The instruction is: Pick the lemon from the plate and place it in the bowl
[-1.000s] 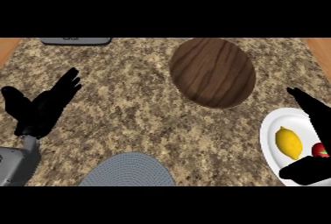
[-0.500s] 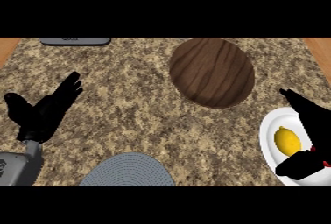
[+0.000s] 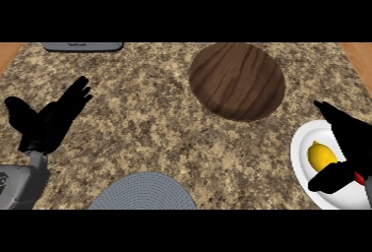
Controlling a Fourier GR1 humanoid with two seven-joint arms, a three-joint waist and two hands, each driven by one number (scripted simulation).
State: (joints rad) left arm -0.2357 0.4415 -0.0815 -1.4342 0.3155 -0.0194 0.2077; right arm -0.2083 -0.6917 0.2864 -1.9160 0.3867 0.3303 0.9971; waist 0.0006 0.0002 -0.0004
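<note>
Spreading across the view is a counter (image 3: pixel 160 118) of speckled brown and tan stone, with a strip of orange wood (image 3: pixel 7 53) showing past its edge far to the left of the bowl (a matching strip shows on the bowl's other side). The bowl (image 3: pixel 236 81) is a single oval one of dark wood with curving grain, and it holds nothing.

Below and to the right of the bowl, near but not touching it, lies one smooth white plate (image 3: pixel 299 152), cut off by the view's side. One yellow lemon (image 3: pixel 322 155) rests on it. The right hand (image 3: pixel 350 140) is over the plate, its fingers stretched straight above the lemon and its thumb below the lemon. The hand is wide open and grips nothing, and the lemon sits in the gap.

Well to the left of the bowl the left hand (image 3: pixel 44 125) rests open with its fingers spread upward.

Below and left of the bowl lies one round grey mat (image 3: pixel 145 193) with a ribbed weave. Up and left of the bowl sits one flat dark grey slab (image 3: pixel 82 46).
</note>
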